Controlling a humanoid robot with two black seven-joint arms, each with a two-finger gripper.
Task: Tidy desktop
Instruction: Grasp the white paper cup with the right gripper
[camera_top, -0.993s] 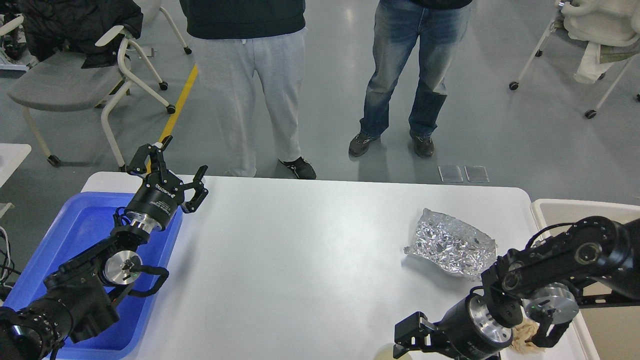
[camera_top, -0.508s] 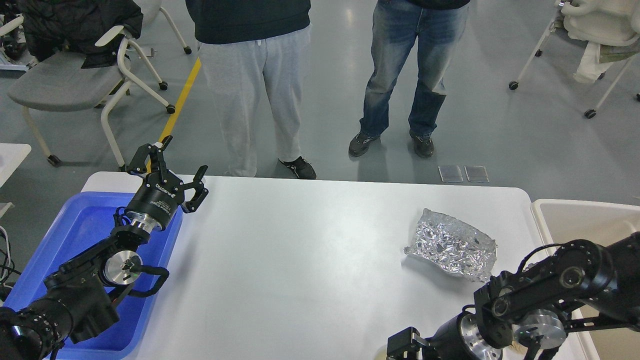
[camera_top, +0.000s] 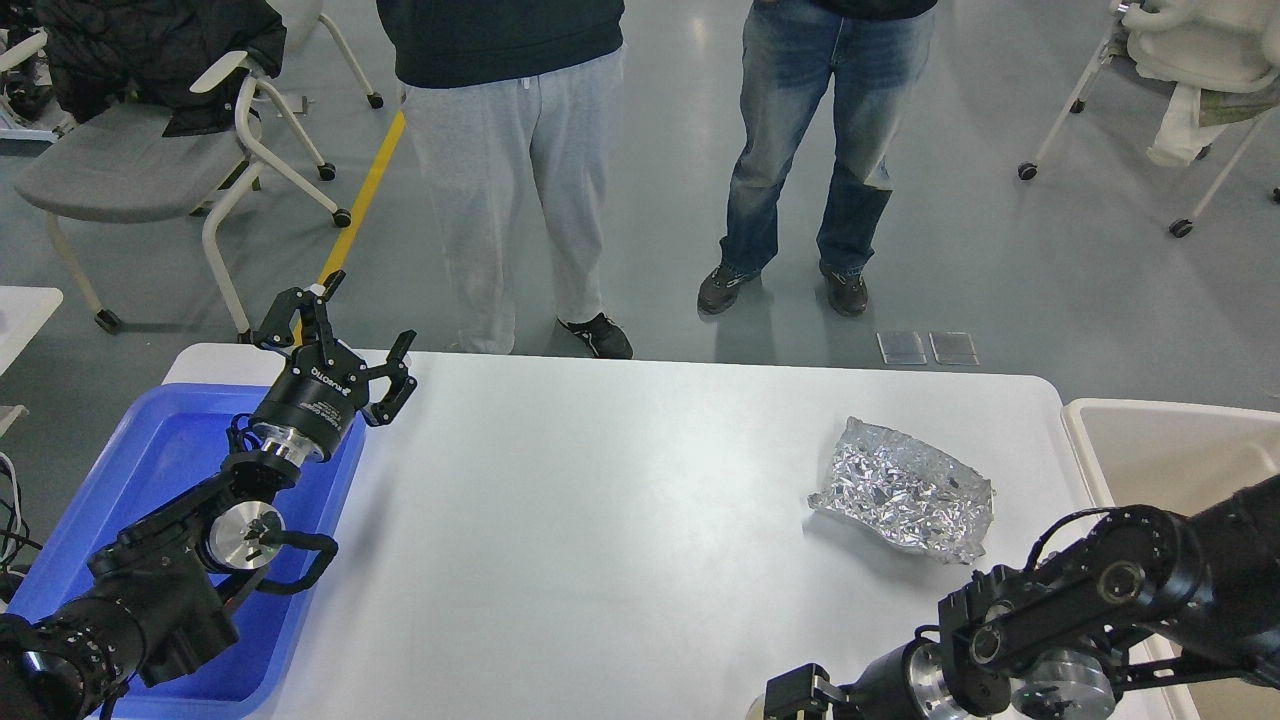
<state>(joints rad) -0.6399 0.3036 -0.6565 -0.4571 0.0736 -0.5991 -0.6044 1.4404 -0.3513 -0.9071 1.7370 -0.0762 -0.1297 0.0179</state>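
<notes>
The white desktop (camera_top: 620, 520) fills the middle of the head view. A crumpled sheet of silver foil (camera_top: 905, 490) lies on its right part. My left gripper (camera_top: 368, 312) is open and empty, raised above the far left corner of the desktop at the blue tray's far right edge. My right gripper (camera_top: 795, 697) is low at the bottom edge of the view, near the front right of the desktop and a little in front of the foil. It is mostly cut off, so its fingers cannot be told apart.
A blue plastic tray (camera_top: 150, 470) sits at the desktop's left end under my left arm. A beige bin (camera_top: 1150, 440) stands off the right end. Two people (camera_top: 520, 170) stand just beyond the far edge. A grey chair (camera_top: 130, 160) stands at the far left.
My right arm has dropped lower and toward me, so its gripper is now mostly out of the bottom of the view. The left arm and the foil have not moved.
</notes>
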